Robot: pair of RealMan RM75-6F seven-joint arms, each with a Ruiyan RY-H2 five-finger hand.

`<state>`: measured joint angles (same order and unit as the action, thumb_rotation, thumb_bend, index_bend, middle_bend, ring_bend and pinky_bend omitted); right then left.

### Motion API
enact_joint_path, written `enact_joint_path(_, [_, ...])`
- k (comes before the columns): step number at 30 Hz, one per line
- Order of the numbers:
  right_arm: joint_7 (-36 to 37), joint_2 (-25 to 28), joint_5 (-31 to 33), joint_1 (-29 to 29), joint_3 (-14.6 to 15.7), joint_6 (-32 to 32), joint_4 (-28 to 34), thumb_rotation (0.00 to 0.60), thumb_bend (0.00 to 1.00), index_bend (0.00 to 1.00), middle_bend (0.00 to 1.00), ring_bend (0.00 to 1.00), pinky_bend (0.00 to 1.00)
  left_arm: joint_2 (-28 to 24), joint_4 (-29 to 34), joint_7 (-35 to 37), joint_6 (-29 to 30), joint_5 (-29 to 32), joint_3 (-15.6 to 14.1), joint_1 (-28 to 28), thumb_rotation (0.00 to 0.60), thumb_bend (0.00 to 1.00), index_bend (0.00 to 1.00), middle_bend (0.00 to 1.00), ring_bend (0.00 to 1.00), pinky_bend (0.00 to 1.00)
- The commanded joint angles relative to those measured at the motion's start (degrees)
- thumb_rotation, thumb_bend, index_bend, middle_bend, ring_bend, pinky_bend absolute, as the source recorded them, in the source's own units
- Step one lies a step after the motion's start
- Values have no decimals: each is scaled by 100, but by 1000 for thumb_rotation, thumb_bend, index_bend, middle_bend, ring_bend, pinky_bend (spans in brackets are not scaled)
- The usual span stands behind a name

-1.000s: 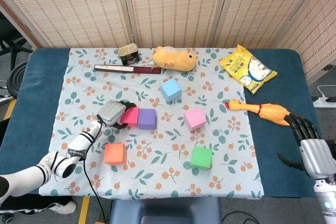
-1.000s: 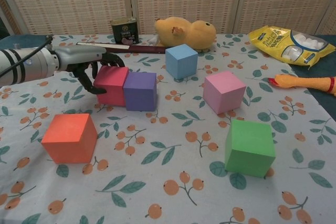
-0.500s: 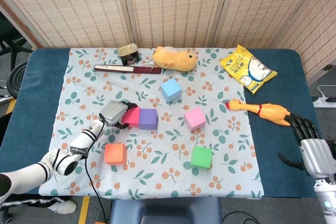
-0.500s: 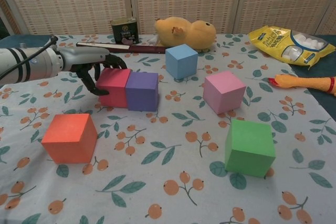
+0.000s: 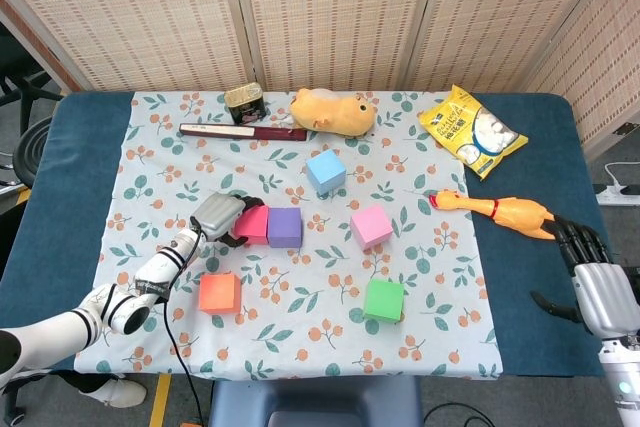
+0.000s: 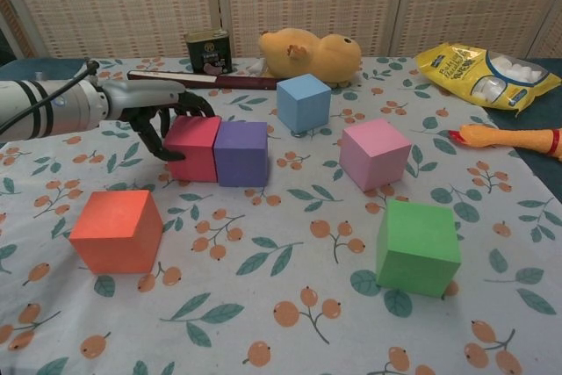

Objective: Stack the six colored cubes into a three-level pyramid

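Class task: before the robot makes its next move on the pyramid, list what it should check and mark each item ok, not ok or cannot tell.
1. Red cube and purple cube side by side, touching: ok.
2. Left hand firmly holds the red cube: cannot tell; its fingers wrap the cube's left side.
3. Third base cube in the row: not ok; pink cube stands apart.
4. Orange cube, green cube and blue cube unobstructed: ok.
5. Right hand away from the cubes: ok, at the table's right edge, holding nothing.
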<state>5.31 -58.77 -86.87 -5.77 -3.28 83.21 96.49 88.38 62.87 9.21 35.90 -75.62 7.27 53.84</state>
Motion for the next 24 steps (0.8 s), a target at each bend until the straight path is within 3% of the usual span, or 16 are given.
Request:
enact_joint_path(1, [3, 2, 3, -7, -3, -11, 0, 600, 0, 0, 13, 0, 50, -1, -3, -5, -13, 1, -14, -2, 600, 357, 264, 410, 390, 426])
enact_joint_path(14, [-13, 10, 50, -28, -25, -63, 20, 600, 0, 0, 13, 0, 50, 79, -91, -12, -95, 74, -19, 23, 600, 356, 189, 365, 389, 427])
enact_joint_path(24, [-9, 25, 50, -31, -32, -63, 33, 600, 0, 0, 13, 0, 50, 84, -63, -40, -54, 92, -14, 8, 600, 357, 84, 268, 390, 427])
